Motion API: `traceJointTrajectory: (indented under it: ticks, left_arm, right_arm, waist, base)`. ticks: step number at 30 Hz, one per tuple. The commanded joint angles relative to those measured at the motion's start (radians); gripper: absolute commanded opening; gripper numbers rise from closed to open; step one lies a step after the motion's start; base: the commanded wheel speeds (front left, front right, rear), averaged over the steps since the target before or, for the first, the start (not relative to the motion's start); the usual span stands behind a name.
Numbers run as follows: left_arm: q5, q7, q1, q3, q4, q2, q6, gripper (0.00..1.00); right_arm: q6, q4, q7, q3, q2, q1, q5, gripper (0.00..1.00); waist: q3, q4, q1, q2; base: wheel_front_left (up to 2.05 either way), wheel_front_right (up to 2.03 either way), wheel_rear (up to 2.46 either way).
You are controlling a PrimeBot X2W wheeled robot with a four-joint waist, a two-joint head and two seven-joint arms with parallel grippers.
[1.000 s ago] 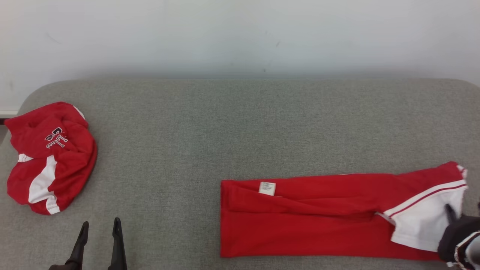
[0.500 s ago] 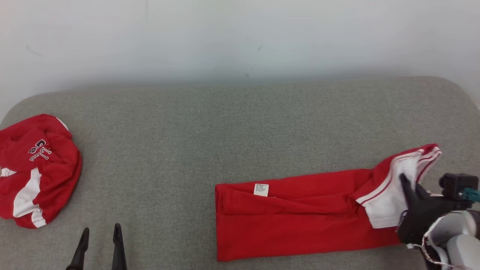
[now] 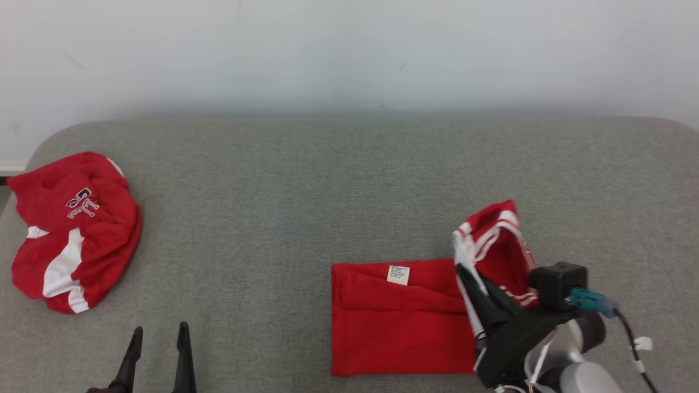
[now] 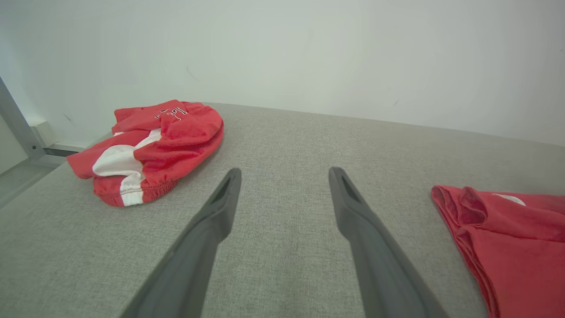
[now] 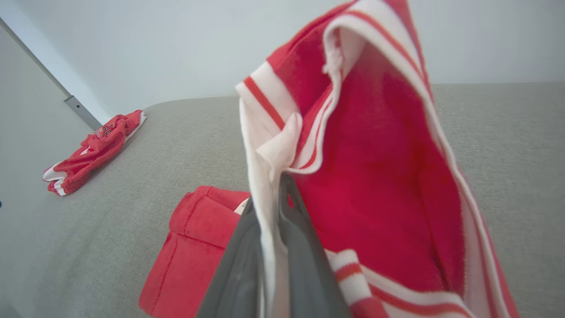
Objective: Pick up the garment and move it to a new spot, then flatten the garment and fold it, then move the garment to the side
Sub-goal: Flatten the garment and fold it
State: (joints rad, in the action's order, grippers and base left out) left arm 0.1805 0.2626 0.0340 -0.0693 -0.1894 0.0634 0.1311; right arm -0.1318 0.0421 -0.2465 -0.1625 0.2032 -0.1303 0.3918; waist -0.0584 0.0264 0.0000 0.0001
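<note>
The garment [image 3: 398, 322] is red with a white label and white striped trim. It lies in a folded band on the grey padded table [image 3: 327, 180], right of centre. My right gripper [image 3: 462, 271] is shut on its white striped end, which it holds raised and curled back over the band. In the right wrist view the lifted cloth [image 5: 379, 176] hangs around my right gripper [image 5: 282, 181], with the trim pinched between its fingers. My left gripper [image 3: 159, 329] stands open at the lower left, apart from the garment. In the left wrist view my left gripper [image 4: 284, 172] is over bare table, with the garment's folded edge [image 4: 507, 238] to its right.
A second red and white garment [image 3: 76, 229] lies bunched near the table's left end; it is also in the left wrist view [image 4: 154, 141] and the right wrist view [image 5: 92, 150]. A pale wall [image 3: 349, 54] runs behind the table. The table's rounded left corner is close to that bundle.
My right gripper has lifted the garment's striped end off the table and carried it leftward over the band, so the flat part looks shorter. The head camera swayed. The left gripper has stayed put.
</note>
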Motion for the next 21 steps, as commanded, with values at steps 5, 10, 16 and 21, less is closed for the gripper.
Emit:
traceJointTrajectory:
  ticks: [5, 10, 16, 21]
  left_arm:
    - [0.008, 0.003, -0.028, 0.027, -0.018, 0.001, -0.001, 1.0]
    - [0.011, 0.003, -0.043, 0.054, -0.035, -0.003, -0.001, 1.0]
    - [0.017, 0.003, -0.056, 0.078, -0.051, -0.007, -0.001, 1.0]
    - [0.022, 0.003, -0.06, 0.08, -0.059, -0.008, -0.001, 1.0]
  right_arm:
    - [0.003, 0.05, 0.011, -0.081, -0.049, -0.045, -0.004, 0.0]
    - [0.003, 0.134, 0.032, -0.13, -0.078, -0.08, -0.014, 0.0]
    - [0.003, 0.256, 0.064, -0.161, -0.104, -0.108, -0.025, 0.0]
    - [0.003, 0.333, 0.111, -0.176, -0.116, -0.137, -0.038, 0.94]
  waist:
    - [-0.012, 0.065, 0.0, -0.0001]
    - [-0.011, 0.105, 0.0, -0.0001]
    - [-0.01, 0.135, 0.0, -0.0001]
    - [-0.008, 0.142, 0.0, -0.0001]
  base:
    - [0.0, 0.0, 0.0]
    - [0.0, 0.0, 0.0]
    - [0.0, 0.0, 0.0]
    - [0.0, 0.0, 0.0]
